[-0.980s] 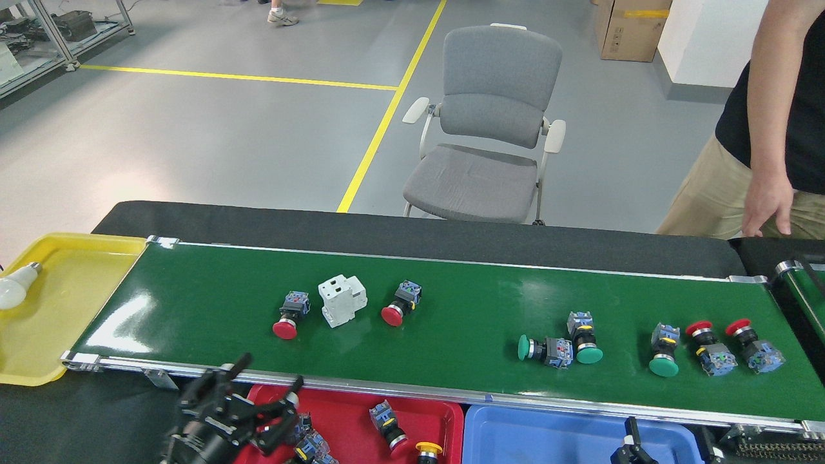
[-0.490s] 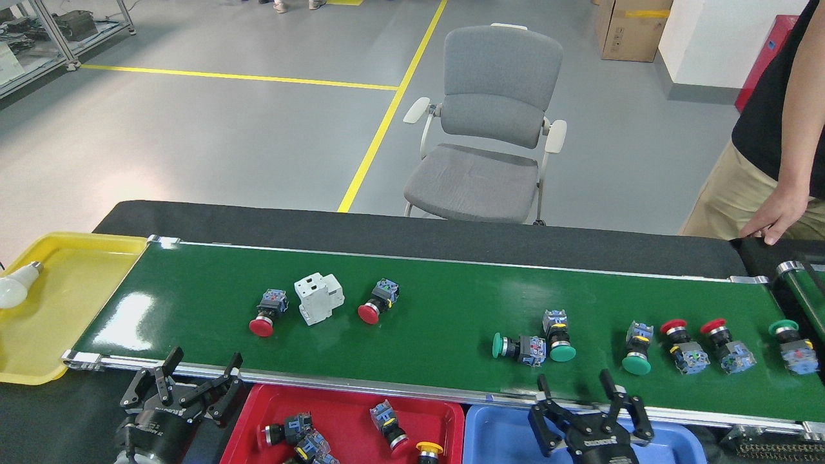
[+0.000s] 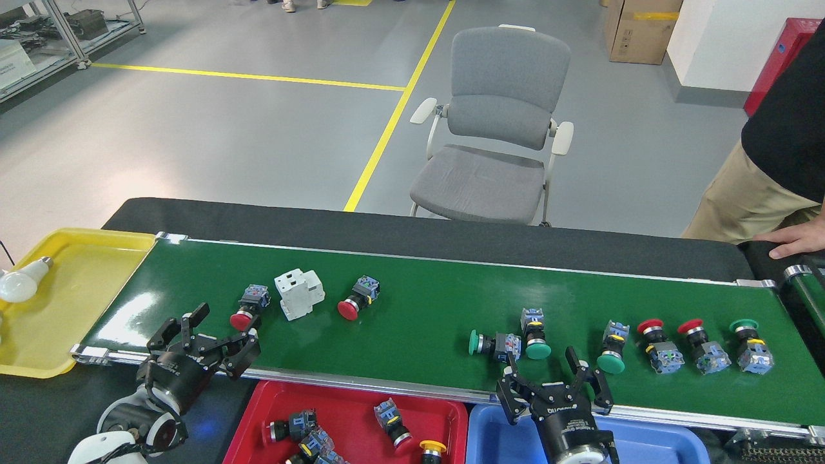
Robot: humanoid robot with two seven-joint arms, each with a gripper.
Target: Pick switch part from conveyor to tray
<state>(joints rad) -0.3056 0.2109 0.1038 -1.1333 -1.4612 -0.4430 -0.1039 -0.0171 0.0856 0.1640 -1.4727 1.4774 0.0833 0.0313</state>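
The conveyor (image 3: pixel 419 309) runs across the head view and carries several switch parts: two red-capped ones (image 3: pixel 249 308) (image 3: pixel 358 298) at the left, and a row of green- and red-capped ones (image 3: pixel 534 334) at the right. The red tray (image 3: pixel 351 415) sits below the belt's near edge and holds several switch parts (image 3: pixel 393 422). My left gripper (image 3: pixel 207 339) is open and empty at the belt's near-left edge, just below the leftmost red switch part. My right gripper (image 3: pixel 551 379) is open and empty at the near edge, below the green-capped pair.
A white breaker block (image 3: pixel 298 293) lies between the two left red switches. A blue tray (image 3: pixel 644 444) is beside the red one. A yellow tray (image 3: pixel 64 309) with a light bulb (image 3: pixel 22 283) lies at the left end. A person's hand (image 3: pixel 796 241) rests on the table at far right. A grey chair (image 3: pixel 496 129) stands behind.
All parts on the belt have drifted left. My left gripper left the red tray and moved to the belt's near edge. My right gripper moved further toward the green switches.
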